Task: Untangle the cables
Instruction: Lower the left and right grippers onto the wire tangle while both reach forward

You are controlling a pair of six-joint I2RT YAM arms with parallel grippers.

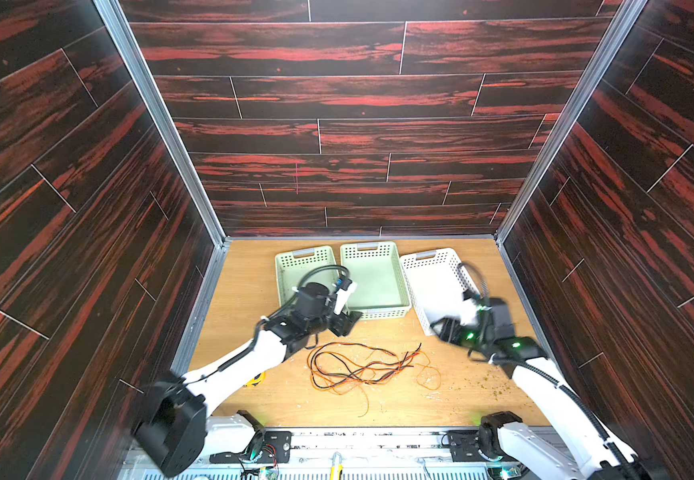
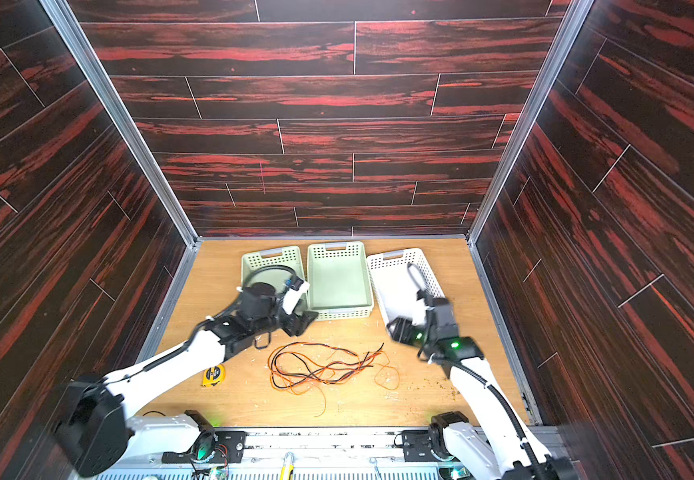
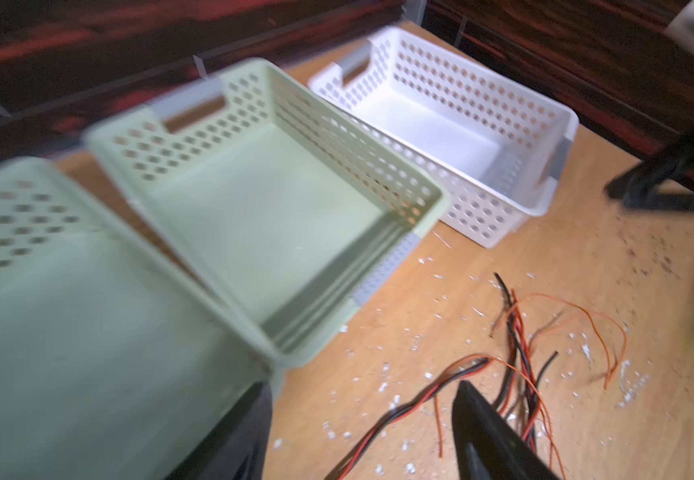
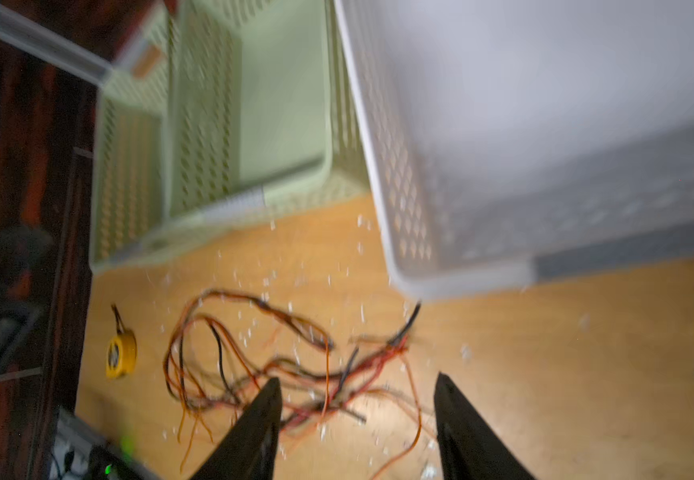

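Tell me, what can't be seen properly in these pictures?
- Left basket: left arm covers its front part in both top views.
- Tape measure: nearly hidden behind that arm in a top view.
- Cables: right wrist view is blurred, so crossings can't be traced.
- White basket: near corner hidden by right arm in both top views.

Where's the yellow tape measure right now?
In a top view, the tape measure lies on the table, left of the cables, close beside the left arm.
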